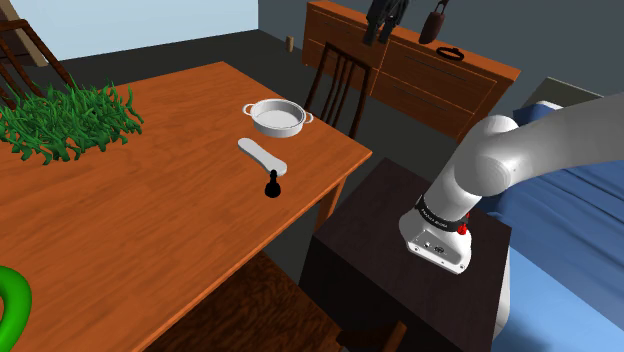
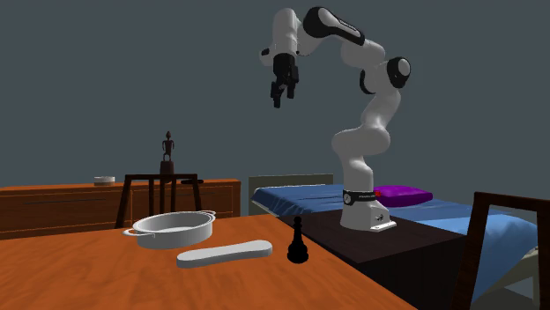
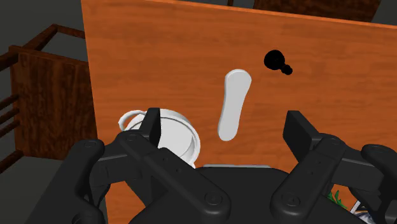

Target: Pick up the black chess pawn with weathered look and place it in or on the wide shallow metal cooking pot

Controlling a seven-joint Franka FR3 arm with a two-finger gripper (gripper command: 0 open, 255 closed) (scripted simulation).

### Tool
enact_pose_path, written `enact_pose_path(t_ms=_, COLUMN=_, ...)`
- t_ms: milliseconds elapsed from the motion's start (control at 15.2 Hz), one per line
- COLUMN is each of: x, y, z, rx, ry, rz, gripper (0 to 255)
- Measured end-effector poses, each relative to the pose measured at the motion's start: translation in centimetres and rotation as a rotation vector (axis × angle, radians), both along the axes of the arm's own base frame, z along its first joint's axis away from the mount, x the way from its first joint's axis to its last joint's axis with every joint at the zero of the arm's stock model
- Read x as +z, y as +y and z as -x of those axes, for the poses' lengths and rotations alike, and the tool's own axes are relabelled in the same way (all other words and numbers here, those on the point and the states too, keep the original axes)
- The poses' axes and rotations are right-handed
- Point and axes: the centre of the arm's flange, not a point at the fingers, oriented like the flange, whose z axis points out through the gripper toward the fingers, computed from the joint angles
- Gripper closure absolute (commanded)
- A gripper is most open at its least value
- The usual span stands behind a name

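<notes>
Gripper (image 2: pixel 280 95) hung high over table (image 1: pixel 150 210), fingers spread, nothing in them; prob. a survey pose before descent. Black pawn (image 1: pixel 271 187) stood upright nr table edge, just beside white flat piece (image 1: pixel 262 156). Pot (image 1: pixel 276 118) beyond that, apart.

You can read no text, label, brand or number here. The dark band (image 1: pixel 441 214) low on the arm (image 1: pixel 520 150), just above the stand (image 1: pixel 400 275), carries tiny pale marks, too small to make out.

Looked over the table (image 1: pixel 150 200) from beside the stand (image 1: pixel 400 250); faced the arm (image 2: pixel 377 110) at table height; stared down on the same pot (image 3: pixel 184 137).
</notes>
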Motion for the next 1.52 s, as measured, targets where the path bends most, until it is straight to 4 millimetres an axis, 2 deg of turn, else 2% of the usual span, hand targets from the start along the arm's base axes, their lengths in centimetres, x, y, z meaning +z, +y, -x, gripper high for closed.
enact_pose_path(t_ms=132, x=-0.4, y=0.4, z=-0.3, rx=0.005, ry=0.003, rz=0.002, gripper=0)
enact_pose_path(t_ms=264, x=-2.0, y=1.9, z=-1.2, rx=0.023, ry=0.012, rz=0.01, gripper=0)
enact_pose_path(t_ms=1188, x=-15.4, y=13.4, z=-8.3, rx=0.177, ry=0.084, rz=0.078, gripper=0)
enact_pose_path(t_ms=1518, x=-20.7, y=17.6, z=-9.7, rx=0.233, ry=0.11, rz=0.103, gripper=0)
